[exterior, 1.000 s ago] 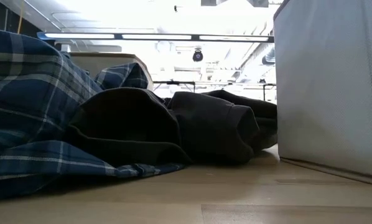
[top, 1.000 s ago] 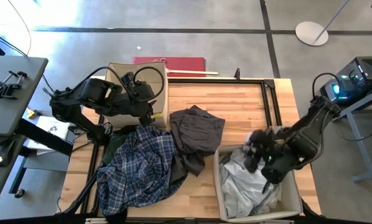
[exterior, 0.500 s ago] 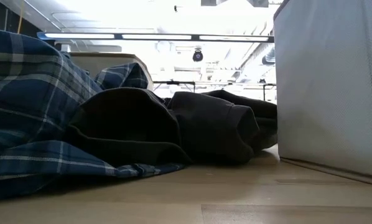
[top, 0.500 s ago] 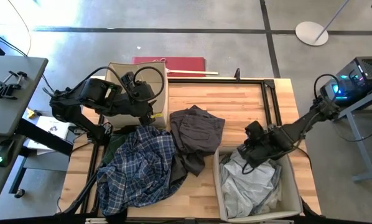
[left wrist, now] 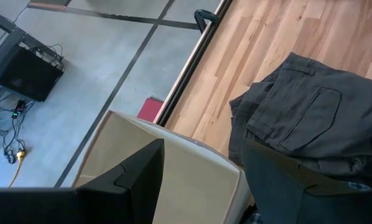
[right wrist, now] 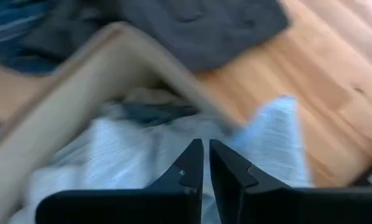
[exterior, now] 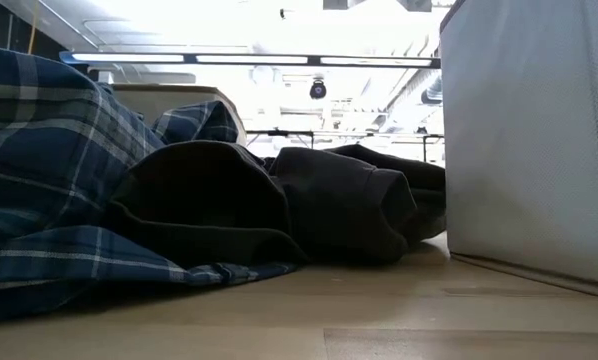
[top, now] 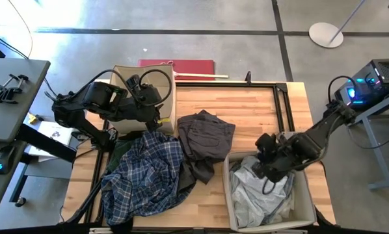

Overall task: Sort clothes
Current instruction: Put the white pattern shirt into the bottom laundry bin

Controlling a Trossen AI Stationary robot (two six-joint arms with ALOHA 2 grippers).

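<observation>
A grey concrete floor [top: 233, 16] crossed by dark lines surrounds the light wooden table [top: 246, 104]. A round white stand base [top: 326, 34] sits upper right; a grey side desk [top: 9, 91] at left.

High view: overhead, angled down, covers whole table [top: 246, 97].
Low view: table-top level, close in front of plaid shirt [exterior: 39, 170] and dark grey trousers [exterior: 349, 200].
Left wrist cam: angled down at the trousers and 1 beige box [left wrist: 173, 168].
Right wrist cam: close over other box [right wrist: 80, 81].
All 4 views share the trousers.
</observation>
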